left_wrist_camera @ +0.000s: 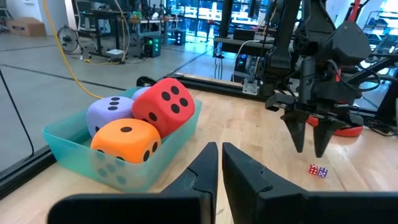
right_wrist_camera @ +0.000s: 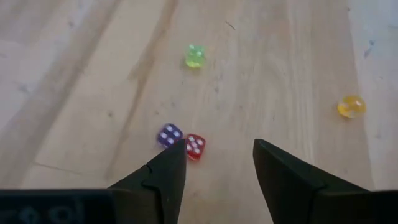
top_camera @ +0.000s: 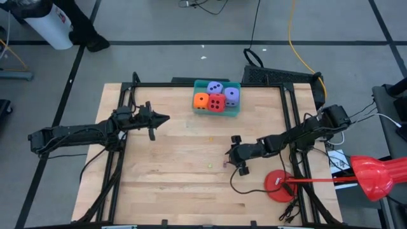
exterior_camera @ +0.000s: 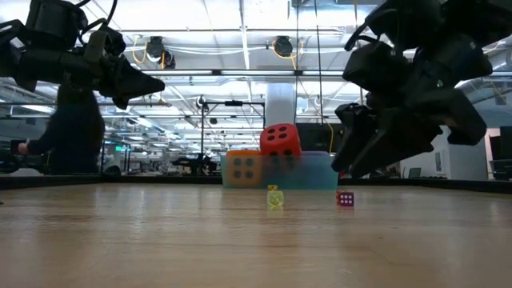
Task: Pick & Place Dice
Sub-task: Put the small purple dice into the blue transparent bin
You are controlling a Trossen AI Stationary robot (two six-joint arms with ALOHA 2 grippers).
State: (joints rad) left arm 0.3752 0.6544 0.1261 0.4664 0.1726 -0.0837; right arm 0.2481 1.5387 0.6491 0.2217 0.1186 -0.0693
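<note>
On the bare wood just below the right gripper (right_wrist_camera: 214, 165), whose fingers stand partly open and empty, lie tiny hard-looking red die (right_wrist_camera: 195, 146) and purple die (right_wrist_camera: 168, 135), touching (probably light, slippery; pinch flat opposite faces), while the left gripper (left_wrist_camera: 219, 163) waits shut.

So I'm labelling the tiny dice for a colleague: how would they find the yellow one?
Start at the teal tray of big foam dice at the wooden table's far edge, then come toward the table's middle. The tiny yellow die lies alone there, apart from the green die and the touching purple die and red die.
</note>
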